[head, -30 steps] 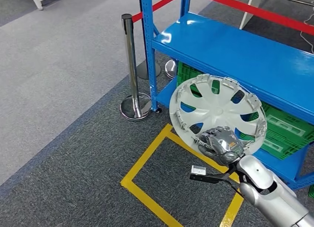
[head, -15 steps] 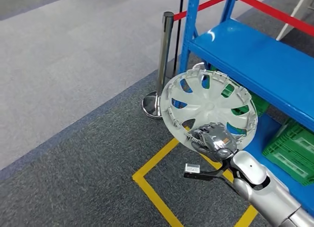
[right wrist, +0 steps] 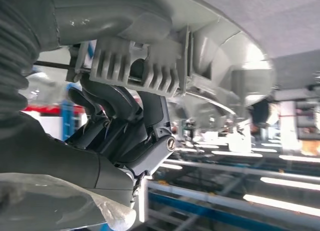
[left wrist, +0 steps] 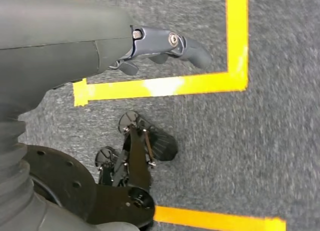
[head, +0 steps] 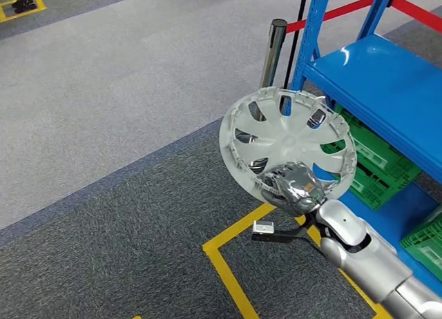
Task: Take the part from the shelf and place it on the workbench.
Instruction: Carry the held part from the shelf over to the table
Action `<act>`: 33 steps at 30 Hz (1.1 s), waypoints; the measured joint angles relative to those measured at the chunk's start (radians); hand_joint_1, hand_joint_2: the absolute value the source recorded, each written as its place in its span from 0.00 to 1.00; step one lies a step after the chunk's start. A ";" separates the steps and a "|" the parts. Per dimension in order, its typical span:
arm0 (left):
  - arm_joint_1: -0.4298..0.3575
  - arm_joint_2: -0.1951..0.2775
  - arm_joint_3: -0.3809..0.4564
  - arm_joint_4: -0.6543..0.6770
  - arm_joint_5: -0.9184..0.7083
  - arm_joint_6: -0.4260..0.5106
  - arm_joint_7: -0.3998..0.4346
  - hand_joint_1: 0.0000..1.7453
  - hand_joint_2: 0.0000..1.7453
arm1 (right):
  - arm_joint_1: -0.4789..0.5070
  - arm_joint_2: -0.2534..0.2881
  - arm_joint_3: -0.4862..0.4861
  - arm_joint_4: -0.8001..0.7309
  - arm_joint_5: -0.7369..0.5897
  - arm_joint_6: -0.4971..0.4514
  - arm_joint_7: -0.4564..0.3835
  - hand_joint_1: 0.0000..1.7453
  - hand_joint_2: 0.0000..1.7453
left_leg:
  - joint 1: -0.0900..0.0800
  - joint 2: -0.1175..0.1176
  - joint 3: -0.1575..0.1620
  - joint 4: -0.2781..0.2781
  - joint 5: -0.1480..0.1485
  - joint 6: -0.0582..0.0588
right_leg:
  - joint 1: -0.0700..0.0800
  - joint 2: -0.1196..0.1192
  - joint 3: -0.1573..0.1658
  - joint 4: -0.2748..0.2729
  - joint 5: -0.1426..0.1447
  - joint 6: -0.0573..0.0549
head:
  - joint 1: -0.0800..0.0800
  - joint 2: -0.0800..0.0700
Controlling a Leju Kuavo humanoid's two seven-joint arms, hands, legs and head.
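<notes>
The part is a silver wheel cover [head: 284,136] with several spoke openings, held up tilted over the dark carpet in the head view. My right hand [head: 294,188] grips its near lower rim, fingers curled over the edge. In the right wrist view the dark fingers [right wrist: 124,116] clamp the ribbed grey back of the wheel cover [right wrist: 211,51] from below. My left hand [left wrist: 166,43] hangs above the floor, its fingers held out and holding nothing.
The blue shelf [head: 396,84] stands at the right with green crates [head: 375,167] on its lower level. A chrome stanchion [head: 272,50] with a red barrier band [head: 411,12] is behind the wheel cover. Yellow tape [head: 229,264] marks a square on the carpet.
The whole view has swung left, so the shelf and stanchion slid to the right of the picture. My right hand keeps its grip on the wheel cover.
</notes>
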 joint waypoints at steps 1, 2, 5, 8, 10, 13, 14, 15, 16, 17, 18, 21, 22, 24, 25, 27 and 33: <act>-0.001 -0.001 0.002 0.000 0.000 0.000 0.000 0.00 1.00 | -0.010 0.005 0.005 0.006 -0.001 0.000 0.000 1.00 1.00 | 0.002 0.025 -0.031 0.064 -0.029 -0.005 | 0.002 -0.014 0.002 0.000 -0.002 -0.004 | -0.003 0.000; -0.002 -0.001 0.004 0.000 0.000 0.000 0.000 0.00 1.00 | -0.018 0.010 0.010 0.012 -0.002 -0.001 0.002 1.00 1.00 | 0.005 0.038 -0.064 0.130 -0.055 -0.008 | 0.004 -0.028 0.003 0.000 -0.004 -0.007 | -0.004 0.000; 0.001 -0.001 0.009 0.000 -0.001 -0.002 0.000 0.00 1.00 | -0.034 0.023 0.023 0.025 -0.002 -0.003 0.004 1.00 1.00 | 0.011 0.048 -0.082 0.167 -0.039 -0.009 | 0.008 -0.068 0.011 0.000 -0.011 -0.010 | -0.005 0.000; 0.000 -0.001 0.011 0.000 -0.005 -0.003 0.000 0.00 1.00 | -0.046 0.032 0.037 0.032 -0.002 -0.004 0.005 1.00 1.00 | 0.001 0.092 0.014 -0.025 0.047 0.003 | 0.011 -0.101 0.023 -0.001 -0.020 -0.004 | -0.005 0.000; -0.002 -0.002 0.012 0.000 -0.009 -0.003 0.002 0.00 1.00 | -0.050 0.035 0.044 0.035 -0.002 -0.006 0.006 1.00 1.00 | -0.010 0.113 0.040 -0.084 0.054 0.013 | 0.015 -0.122 0.027 -0.004 -0.024 0.004 | -0.005 0.000; 0.003 -0.002 0.013 0.000 -0.012 -0.004 0.003 0.00 1.00 | -0.052 0.041 0.054 0.038 -0.002 -0.010 0.010 1.00 1.00 | -0.009 0.084 0.043 -0.101 0.059 0.031 | 0.014 -0.128 0.031 -0.008 -0.034 0.018 | -0.005 0.000; 0.003 -0.002 0.013 0.000 -0.013 -0.006 0.002 0.00 1.00 | -0.053 0.043 0.056 0.038 -0.003 -0.013 0.012 1.00 1.00 | -0.006 0.074 0.047 -0.108 0.062 0.037 | 0.012 -0.104 0.021 0.012 -0.048 0.021 | -0.003 0.000; 0.002 -0.002 0.013 0.000 -0.016 -0.007 0.001 0.00 1.00 | -0.052 0.043 0.058 0.038 -0.003 -0.016 0.013 1.00 1.00 | -0.003 0.064 0.050 -0.113 0.065 0.043 | 0.010 -0.073 0.000 0.056 -0.071 0.022 | 0.000 0.000; 0.001 -0.002 0.013 0.000 -0.018 -0.009 0.001 0.00 1.00 | -0.050 0.043 0.059 0.038 -0.003 -0.019 0.015 1.00 1.00 | -0.003 0.053 0.051 -0.113 0.065 0.046 | 0.010 -0.042 -0.033 0.119 -0.099 0.022 | 0.002 0.000; -0.001 -0.003 0.013 0.000 -0.020 -0.011 0.000 0.00 1.00 | -0.048 0.043 0.060 0.038 -0.003 -0.021 0.015 1.00 1.00 | -0.002 0.040 0.051 -0.113 0.065 0.048 | 0.011 -0.026 -0.074 0.192 -0.125 0.023 | 0.004 0.000; -0.001 -0.004 0.013 0.000 -0.022 -0.012 0.000 0.00 1.00 | -0.044 0.043 0.061 0.038 -0.002 -0.021 0.016 1.00 1.00 | -0.002 0.027 0.052 -0.113 0.064 0.050 | 0.012 -0.020 -0.111 0.251 -0.138 0.024 | 0.005 0.000; -0.001 -0.004 0.013 0.000 -0.025 -0.012 0.000 0.00 1.00 | -0.040 0.043 0.066 0.038 0.000 -0.022 0.018 1.00 1.00 | 0.000 -0.013 0.055 -0.108 0.060 0.048 | 0.012 -0.012 -0.125 0.215 -0.066 0.024 | 0.006 0.000; -0.001 -0.004 0.013 0.000 -0.026 -0.012 0.000 0.00 1.00 | -0.041 0.043 0.068 0.038 0.000 -0.022 0.018 1.00 1.00 | 0.001 -0.026 0.055 -0.104 0.057 0.045 | 0.009 0.004 -0.100 0.145 -0.025 0.024 | 0.006 0.000; -0.002 -0.004 0.013 0.000 -0.030 -0.009 0.003 0.00 1.00 | -0.041 0.043 0.070 0.038 0.002 -0.022 0.020 1.00 1.00 | 0.001 -0.051 0.048 -0.092 0.051 0.035 | 0.003 0.040 -0.048 0.034 0.017 0.023 | 0.005 0.000; -0.001 -0.005 0.013 0.000 -0.032 -0.007 0.005 0.00 1.00 | -0.041 0.043 0.072 0.037 0.003 -0.022 0.021 1.00 1.00 | 0.002 -0.061 0.044 -0.088 0.050 0.030 | 0.003 0.050 -0.036 0.014 0.018 0.021 | 0.005 0.000; 0.004 -0.004 0.013 0.000 -0.038 -0.003 0.008 0.00 1.00 | -0.042 0.044 0.077 0.035 0.006 -0.022 0.023 1.00 1.00 | 0.005 -0.080 0.038 -0.087 0.051 0.021 | 0.005 0.036 -0.029 0.011 0.015 0.014 | 0.005 0.000; 0.005 -0.005 0.013 0.000 -0.044 0.001 0.010 0.00 1.00 | -0.044 0.047 0.089 0.030 0.005 -0.022 0.026 1.00 1.00 | 0.011 0.040 -0.073 0.153 -0.064 -0.007 | 0.013 -0.040 -0.009 0.002 0.007 -0.016 | -0.008 0.000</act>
